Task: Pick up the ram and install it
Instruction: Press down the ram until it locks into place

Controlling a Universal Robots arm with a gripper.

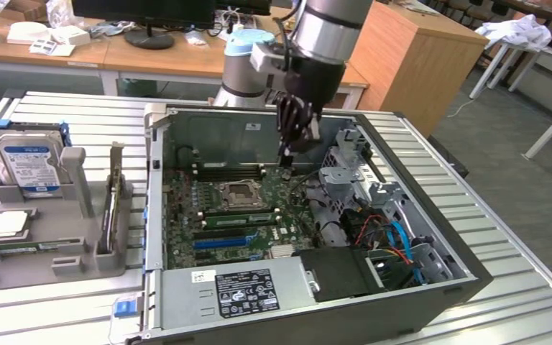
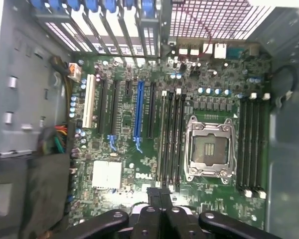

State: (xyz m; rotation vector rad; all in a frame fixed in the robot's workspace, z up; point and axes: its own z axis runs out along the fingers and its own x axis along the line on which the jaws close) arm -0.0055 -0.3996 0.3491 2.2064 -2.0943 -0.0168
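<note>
**Ram in the board, fingers shut and empty above it**

I found the ram (image 1: 241, 217) lying along a memory slot of the motherboard (image 1: 185, 215), between the processor socket (image 1: 241, 192) and the blue expansion slot (image 1: 221, 244). I took this green stick for the task's part. I could not tell whether it was fully seated or its end latches closed.

The gripper (image 1: 287, 151) hung inside the case (image 1: 154, 215), over the far edge of the board. Its fingers were pressed together and pinched nothing.

Risks, in my judgement:
- A half-seated stick would tilt or spring out if one end sat higher than the other.
- The shut fingers stood near the metal drive cage (image 1: 348, 169), so a careless sideways move could strike it.
- The red and blue cables (image 1: 396, 241) lay loose beside the board and could snag.

The case also held the power supply (image 1: 242, 291). On the tabletop (image 1: 506, 237), at the exterior view's left, a grey tray (image 1: 75, 251) carried a hard drive (image 1: 26, 162) standing upright and a square chip (image 1: 8, 224) lying flat.
</note>
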